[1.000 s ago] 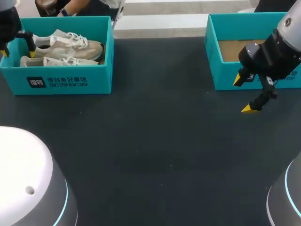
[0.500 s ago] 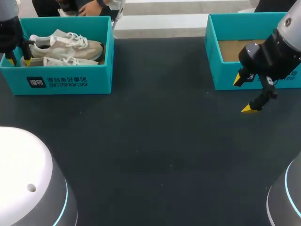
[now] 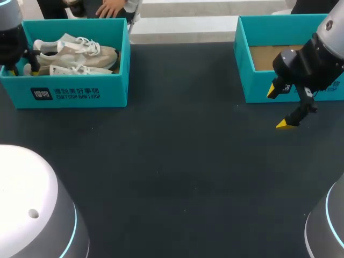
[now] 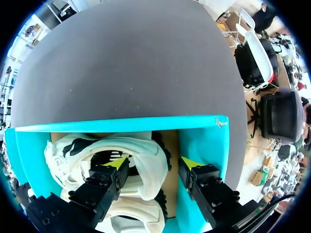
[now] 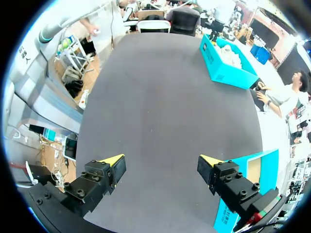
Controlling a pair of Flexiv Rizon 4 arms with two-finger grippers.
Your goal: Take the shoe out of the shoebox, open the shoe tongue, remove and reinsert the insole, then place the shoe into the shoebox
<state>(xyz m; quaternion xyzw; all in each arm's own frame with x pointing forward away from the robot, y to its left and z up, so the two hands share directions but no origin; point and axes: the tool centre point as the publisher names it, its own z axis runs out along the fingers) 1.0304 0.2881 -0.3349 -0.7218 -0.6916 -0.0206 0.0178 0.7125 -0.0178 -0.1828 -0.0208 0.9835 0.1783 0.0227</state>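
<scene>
A teal shoebox [image 3: 80, 92] at the far left holds two beige and white shoes, one [image 3: 75, 51] behind the other [image 3: 70, 70]. My left gripper [image 3: 20, 69] is down in the box's left end at the heels. In the left wrist view the gripper [image 4: 154, 164] is open and straddles the white heel of a shoe [image 4: 141, 148]. One finger is in the shoe's opening. The other is beside the box wall [image 4: 201, 141], with a gap to the heel. My right gripper [image 3: 279, 107] hangs open above the table in front of a second teal box [image 3: 242, 51].
The second box at the far right shows a bare cardboard floor [image 3: 263, 56]. A person's hand [image 3: 110, 8] rests at the far rim of the left shoebox. Dark table [image 3: 177, 161] lies between the boxes. The right wrist view shows the left shoebox [image 5: 226, 65] far ahead.
My left gripper has dropped deeper into the box at the shoe heels, and its fingers have come closer together. The hand behind the box has shifted right. My right arm has not moved.
</scene>
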